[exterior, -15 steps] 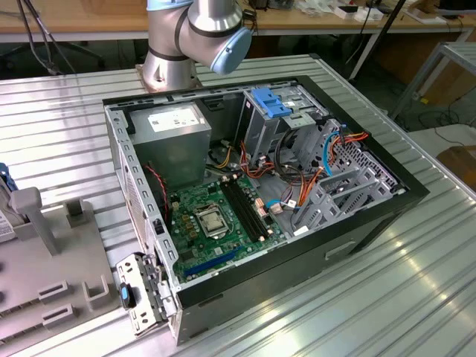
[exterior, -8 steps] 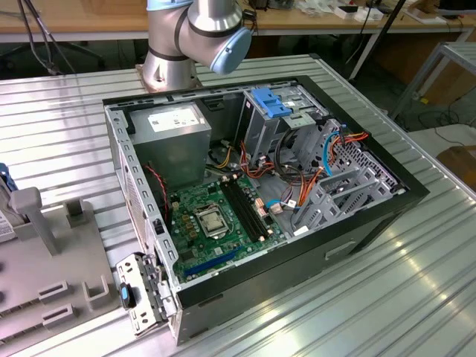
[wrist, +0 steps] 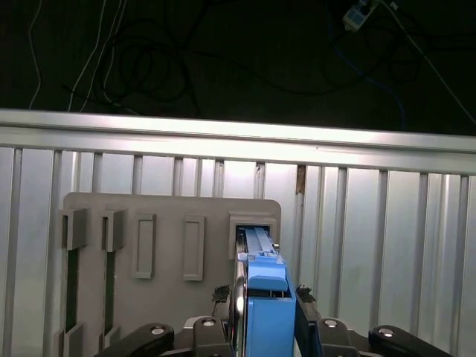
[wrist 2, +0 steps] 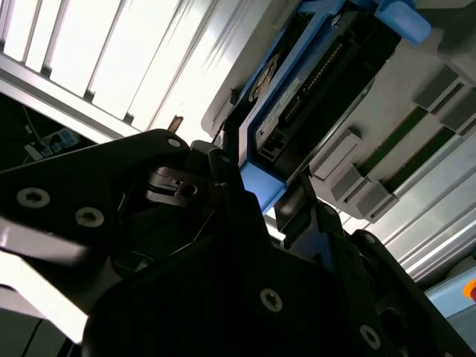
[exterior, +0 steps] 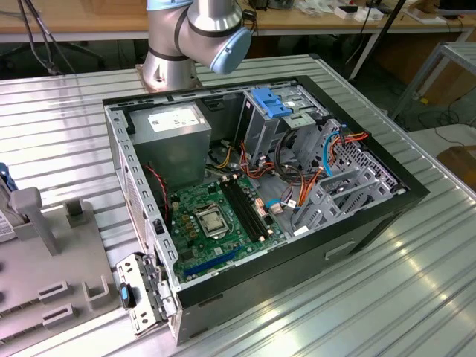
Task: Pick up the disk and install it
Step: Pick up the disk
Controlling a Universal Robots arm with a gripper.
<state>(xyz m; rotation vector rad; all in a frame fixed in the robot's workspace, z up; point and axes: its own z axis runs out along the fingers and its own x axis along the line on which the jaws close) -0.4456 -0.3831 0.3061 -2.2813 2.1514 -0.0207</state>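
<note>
The disk (wrist: 266, 277) stands on edge in a slot of the grey fixture plate (wrist: 171, 212), its blue side rail facing the first wrist camera. In the second wrist view the disk (wrist 2: 312, 82) shows its dark body, connector row and blue rails. My gripper (wrist: 264, 299) straddles the disk's near end, with one black finger (wrist: 224, 296) pressed to each side. The second wrist view shows the same hold, with the gripper (wrist 2: 264, 190) shut on the blue rail end. In the exterior view a sliver of the disk (exterior: 4, 186) shows at the left edge.
An open computer case (exterior: 372, 216) lies on the ribbed metal table (exterior: 416, 297), with a green motherboard (exterior: 216, 216), a grey power-supply box (exterior: 175, 130) and a metal cage with a blue tab (exterior: 271, 104). The fixture plate (exterior: 44, 268) lies at the exterior view's left. The arm's base (exterior: 171, 59) stands behind the case.
</note>
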